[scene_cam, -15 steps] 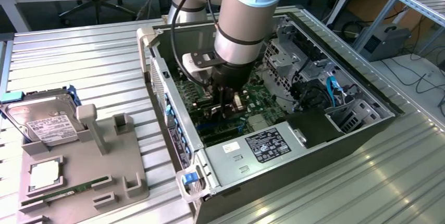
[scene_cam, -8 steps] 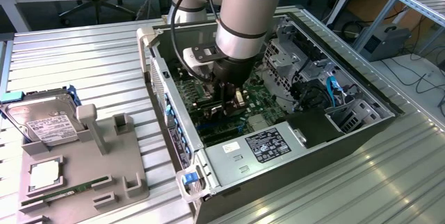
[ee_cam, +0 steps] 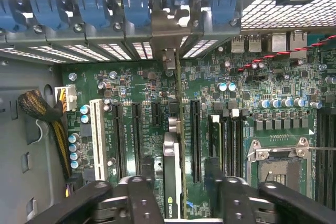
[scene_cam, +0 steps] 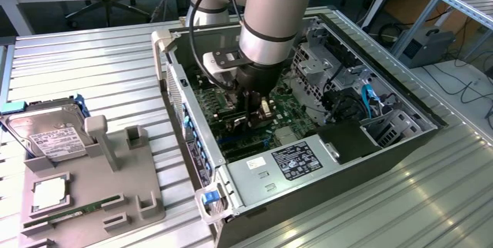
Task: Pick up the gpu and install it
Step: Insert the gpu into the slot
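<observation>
Tool (ee_cam: 178, 178) sits spread either side of the gpu (ee_cam: 171, 156) standing upright on the motherboard (ee_cam: 131, 85), so I'd push straight down, evenly, no tilting.

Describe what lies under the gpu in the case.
The gpu stands on edge over the green motherboard, between black expansion slots. The card covers its own slot, so seating cannot be seen.

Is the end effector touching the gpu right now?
Cannot tell. Wrist view: the gpu stands edge-on between the end effector fingers; motherboard shows between it and one finger, but the other finger sits too close to show gap or contact.
</observation>
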Available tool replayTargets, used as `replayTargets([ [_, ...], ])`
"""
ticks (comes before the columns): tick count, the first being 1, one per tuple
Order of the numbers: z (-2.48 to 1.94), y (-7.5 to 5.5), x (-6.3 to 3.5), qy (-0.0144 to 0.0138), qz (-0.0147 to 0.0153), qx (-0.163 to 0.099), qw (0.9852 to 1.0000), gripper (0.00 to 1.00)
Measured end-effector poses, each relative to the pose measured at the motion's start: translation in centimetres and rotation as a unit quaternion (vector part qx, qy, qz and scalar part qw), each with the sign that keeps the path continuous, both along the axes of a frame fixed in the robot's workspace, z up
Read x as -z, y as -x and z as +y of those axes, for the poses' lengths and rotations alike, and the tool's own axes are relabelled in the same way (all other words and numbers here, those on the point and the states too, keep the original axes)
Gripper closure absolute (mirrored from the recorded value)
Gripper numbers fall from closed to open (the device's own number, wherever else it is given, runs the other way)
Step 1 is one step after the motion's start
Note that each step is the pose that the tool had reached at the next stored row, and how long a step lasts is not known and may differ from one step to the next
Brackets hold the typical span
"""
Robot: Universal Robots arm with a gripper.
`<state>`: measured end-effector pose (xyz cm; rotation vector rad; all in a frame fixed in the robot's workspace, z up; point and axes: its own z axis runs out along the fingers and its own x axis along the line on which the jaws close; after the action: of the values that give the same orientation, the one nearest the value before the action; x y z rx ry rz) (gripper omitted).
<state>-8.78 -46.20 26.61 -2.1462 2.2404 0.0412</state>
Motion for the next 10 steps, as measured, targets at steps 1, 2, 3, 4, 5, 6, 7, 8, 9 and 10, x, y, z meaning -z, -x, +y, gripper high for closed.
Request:
replayTargets([
  [1,0.00,0.00,0.00,0.0000,0.0000,0.000,1.0000,0.63],
  [2,0.00,0.00,0.00,0.0000,0.0000,0.000,1.0000,0.63],
  [3,0.00,0.00,0.00,0.0000,0.0000,0.000,1.0000,0.63],
  [4,0.00,0.00,0.00,0.0000,0.0000,0.000,1.0000,0.63],
  [5,-0.05,-0.01,-0.02,0.0001,0.0001,0.000,1.0000,0.63],
  [6,-0.10,-0.03,-0.03,-0.0001,0.0000,0.000,1.0000,0.63],
  [7,-0.09,-0.03,-0.03,-0.0001,0.0000,0.000,1.0000,0.63],
  [8,-0.10,-0.03,-0.03,0.0000,0.0000,0.000,1.0000,0.63],
  [9,-0.10,-0.03,-0.03,0.0000,0.0000,0.000,1.0000,0.71],
  [10,-0.10,-0.03,-0.03,0.0000,0.0000,0.000,1.0000,0.73],
])
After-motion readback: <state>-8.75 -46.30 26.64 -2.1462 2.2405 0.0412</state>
